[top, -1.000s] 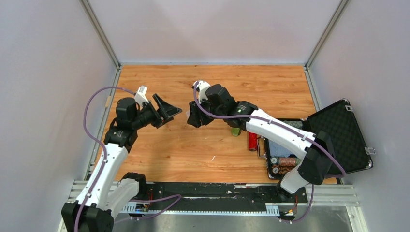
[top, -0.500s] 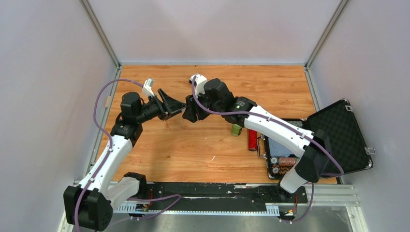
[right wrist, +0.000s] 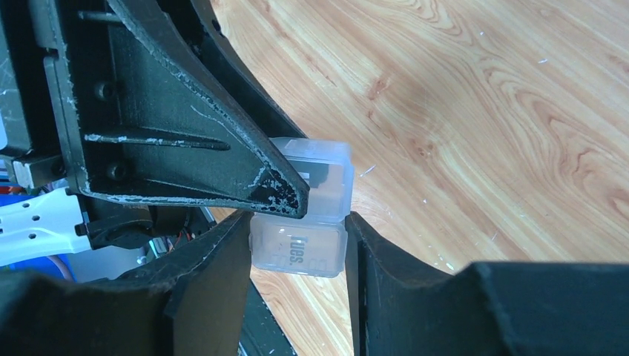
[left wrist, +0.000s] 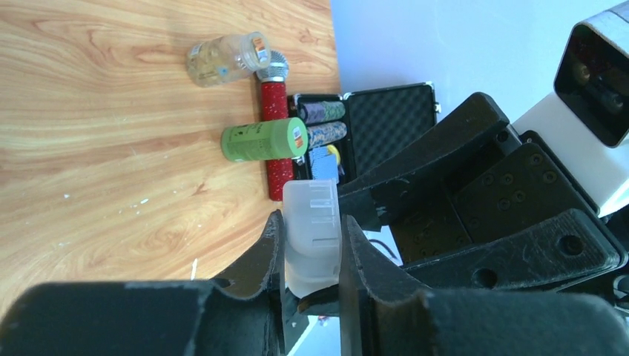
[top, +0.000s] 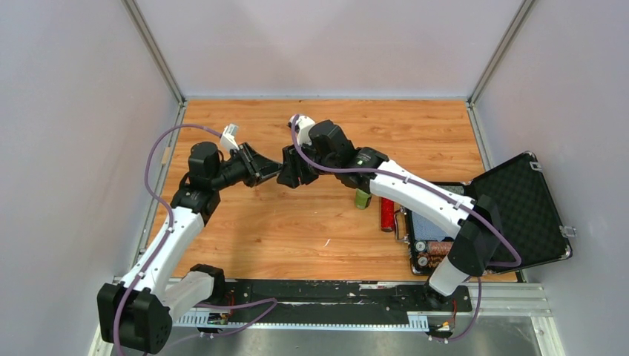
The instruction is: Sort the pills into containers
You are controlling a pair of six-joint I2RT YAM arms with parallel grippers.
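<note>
The container (right wrist: 300, 241) is a tiny box of clear plastic, squarish with soft round corners and a little cloudy. It has ridges on one side and small dark letters on another that read "Tues.". It is up in the air above the wooden table (left wrist: 111, 148), not touching it.

Both arms have it at once. The left gripper (left wrist: 311, 219) pinches one end between its two black fingers, pressed tight on both sides. The right gripper (right wrist: 298, 219) is starting to open around the other end. The black fingers look rough and scratched, with white scuffs along their edges.

On the table stands a small green bottle (left wrist: 263, 141), round, with a white label too small to read. Close beside it is a sparkly red tube (left wrist: 276, 133) with a silver top. Near that top stands a clear bottle (left wrist: 226, 59). Just past the tube an open black case (left wrist: 386, 119) with bumpy foam inside holds stacks of poker chips (left wrist: 323, 113).
</note>
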